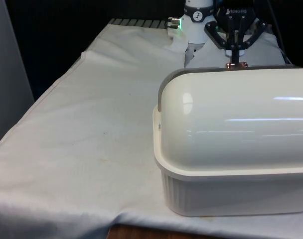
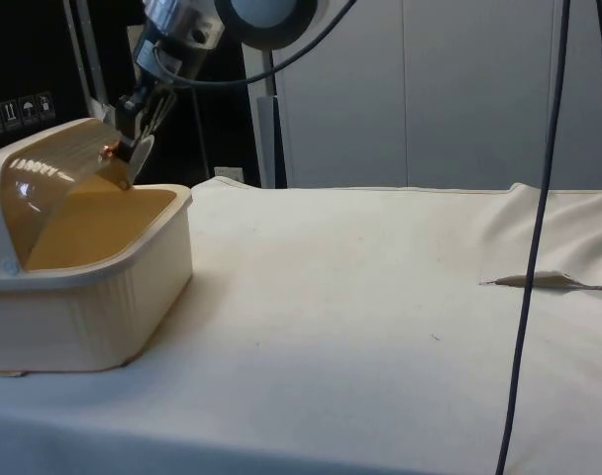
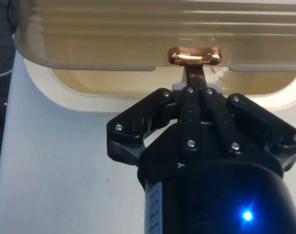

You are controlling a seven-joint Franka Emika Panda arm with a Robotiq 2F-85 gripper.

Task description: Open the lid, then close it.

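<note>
A cream bread box [image 1: 231, 196] stands near the table's front edge at the front view's right, under a rounded roll-top lid [image 1: 231, 124]. The lid carries a small copper handle [image 1: 236, 65] on its far edge. My black gripper [image 1: 235, 59] reaches down behind the box and is shut on that handle. From the side, the lid [image 2: 53, 163] is rolled partly back and its handle [image 2: 108, 151] sits well above the base's rim [image 2: 177, 198], so the inside shows. Through the wrist camera, the fingers [image 3: 194, 73] meet just under the copper handle [image 3: 194, 56].
White cloth covers the table, with open room at the front view's left [image 1: 91, 139]. In the side view a black cable [image 2: 534, 247] hangs down at the right, near a raised fold in the cloth [image 2: 549, 282]. The robot's base [image 1: 196, 27] stands at the far end.
</note>
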